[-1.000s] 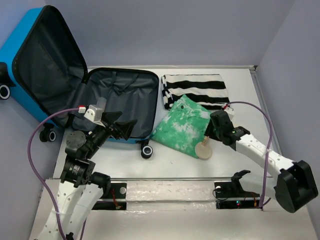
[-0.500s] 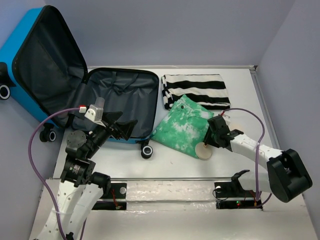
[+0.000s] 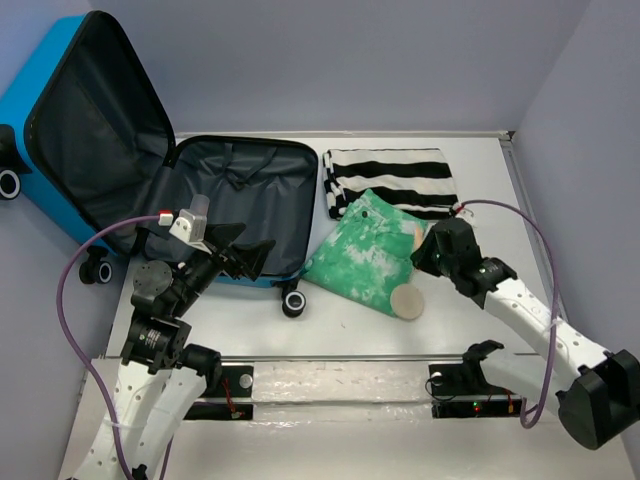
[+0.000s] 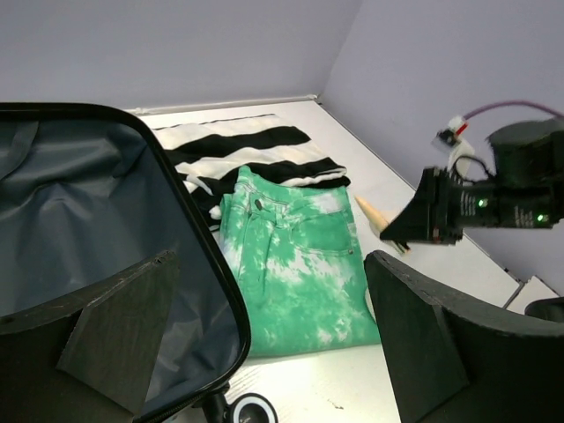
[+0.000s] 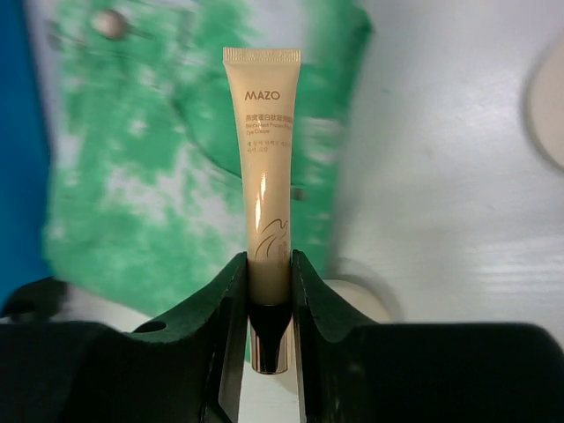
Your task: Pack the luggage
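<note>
- The right gripper (image 5: 268,262) is clenched on a beige tube (image 5: 262,159), near its cap end. The tube points away from the fingers.
- A second ago this gripper was low beside the round beige disc (image 3: 407,301). Now it is lifted and further right, and the disc lies alone at the near right edge of the green trousers (image 3: 365,255).
- The left gripper (image 3: 250,245) has not moved. Its jaws stand wide apart over the near edge of the luggage (image 3: 240,195).
- The luggage lies open at the far left, its lid leaning on the left wall.
- A striped cloth (image 3: 395,180) lies beyond the trousers, partly under them.
- The surface (image 3: 350,335) is white and the walls (image 3: 350,60) are pale lilac.
</note>
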Motion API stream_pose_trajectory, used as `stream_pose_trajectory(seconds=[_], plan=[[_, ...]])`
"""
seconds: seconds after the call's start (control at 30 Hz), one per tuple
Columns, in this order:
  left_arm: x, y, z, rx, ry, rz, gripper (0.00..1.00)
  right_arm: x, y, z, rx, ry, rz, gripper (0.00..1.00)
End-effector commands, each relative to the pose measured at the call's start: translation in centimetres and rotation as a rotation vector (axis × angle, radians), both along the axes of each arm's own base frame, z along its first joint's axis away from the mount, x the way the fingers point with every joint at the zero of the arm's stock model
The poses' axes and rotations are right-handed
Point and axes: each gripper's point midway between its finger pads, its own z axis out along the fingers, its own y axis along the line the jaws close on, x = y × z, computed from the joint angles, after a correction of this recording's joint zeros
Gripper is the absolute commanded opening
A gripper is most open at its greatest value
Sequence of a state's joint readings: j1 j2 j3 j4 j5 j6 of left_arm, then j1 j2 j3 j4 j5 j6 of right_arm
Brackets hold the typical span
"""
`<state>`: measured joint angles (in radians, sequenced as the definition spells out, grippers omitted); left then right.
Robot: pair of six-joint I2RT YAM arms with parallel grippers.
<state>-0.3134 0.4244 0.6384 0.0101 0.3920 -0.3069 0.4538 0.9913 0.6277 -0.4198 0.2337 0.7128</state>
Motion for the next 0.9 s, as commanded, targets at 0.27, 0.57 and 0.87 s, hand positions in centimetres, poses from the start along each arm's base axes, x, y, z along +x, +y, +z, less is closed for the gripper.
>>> stream_pose_trajectory(seconds=[0.27, 0.57, 0.87], plan=[[0.6, 0.3, 1.8, -0.009, -0.049, 0.013, 0.99, 5.8, 28.9, 21.4, 0.366, -0.361, 0.737, 0.52], [0.3, 0.1, 2.0, -0.009, -0.055, -0.003, 0.99, 5.6, 15.5, 8.6, 0.049, -0.171, 0.414, 0.63], [0.1, 0.0, 2.2, -0.011, -0.062, -0.01, 0.99, -4.6, -1.0, -3.7, -0.021, 0.146, -0.067, 0.55]])
